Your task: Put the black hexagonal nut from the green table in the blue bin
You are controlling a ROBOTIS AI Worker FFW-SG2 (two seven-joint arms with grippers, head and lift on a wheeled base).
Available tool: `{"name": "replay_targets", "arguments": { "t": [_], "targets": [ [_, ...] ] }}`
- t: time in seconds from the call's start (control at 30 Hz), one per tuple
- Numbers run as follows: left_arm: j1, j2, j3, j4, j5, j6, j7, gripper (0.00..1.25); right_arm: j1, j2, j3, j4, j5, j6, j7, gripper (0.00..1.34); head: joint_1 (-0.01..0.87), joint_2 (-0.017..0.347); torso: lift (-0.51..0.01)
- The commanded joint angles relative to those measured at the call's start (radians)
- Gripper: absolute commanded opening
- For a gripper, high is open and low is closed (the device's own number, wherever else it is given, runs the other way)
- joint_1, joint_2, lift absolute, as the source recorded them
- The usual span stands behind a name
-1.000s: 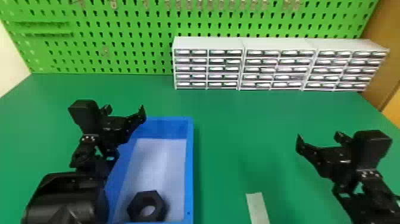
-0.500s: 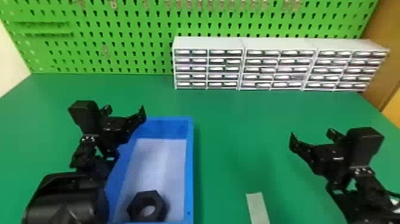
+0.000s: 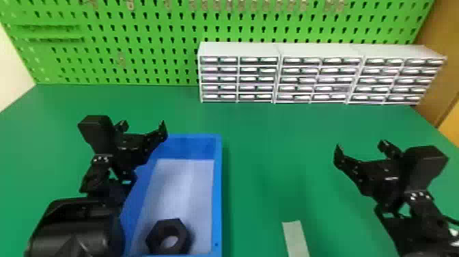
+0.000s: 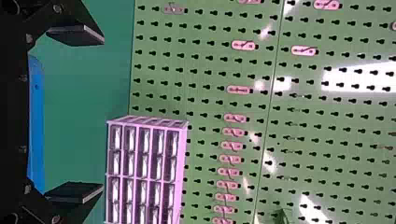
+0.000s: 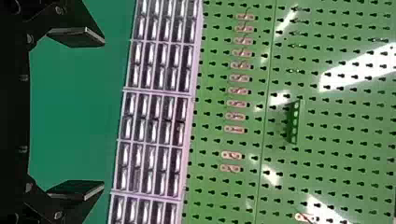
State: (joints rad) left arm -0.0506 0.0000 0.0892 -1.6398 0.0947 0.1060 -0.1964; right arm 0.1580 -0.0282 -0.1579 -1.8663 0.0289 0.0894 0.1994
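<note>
The black hexagonal nut (image 3: 168,236) lies flat inside the blue bin (image 3: 217,191), on its pale floor at the near end. My left gripper (image 3: 145,128) is above the bin's far left corner, away from the nut. In the left wrist view that gripper (image 4: 103,114) is open with its fingers wide apart and nothing between them; the bin's blue edge shows behind. To the right, over the green table (image 3: 266,147), is my right gripper (image 3: 360,150). The right wrist view has this gripper (image 5: 103,114) open too, holding nothing.
White drawer units (image 3: 280,73) stand along the table's back right, against a green pegboard (image 3: 143,44). A pale strip (image 3: 295,238) lies on the table between the bin and the right arm. A wooden panel (image 3: 440,68) borders the right side.
The right arm has shifted a little to the left across the head view. The left arm and the nut in the bin have stayed where they were.
</note>
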Motion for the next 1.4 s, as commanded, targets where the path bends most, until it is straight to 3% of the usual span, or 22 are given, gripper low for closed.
{"name": "replay_targets", "arguments": {
  "t": [0.0, 1.37],
  "targets": [
    [0.000, -0.003, 0.000, 0.000, 0.000, 0.000, 0.000, 1.08, 0.000, 0.001, 0.000, 0.003, 0.000, -0.013, 0.000, 1.12, 0.686, 0.051, -0.097],
    [0.000, -0.003, -0.003, 0.000, 0.002, 0.000, -0.001, 1.08, -0.003, 0.002, 0.003, 0.006, 0.005, -0.025, 0.000, 1.12, 0.686, 0.051, -0.097]
  ]
}}
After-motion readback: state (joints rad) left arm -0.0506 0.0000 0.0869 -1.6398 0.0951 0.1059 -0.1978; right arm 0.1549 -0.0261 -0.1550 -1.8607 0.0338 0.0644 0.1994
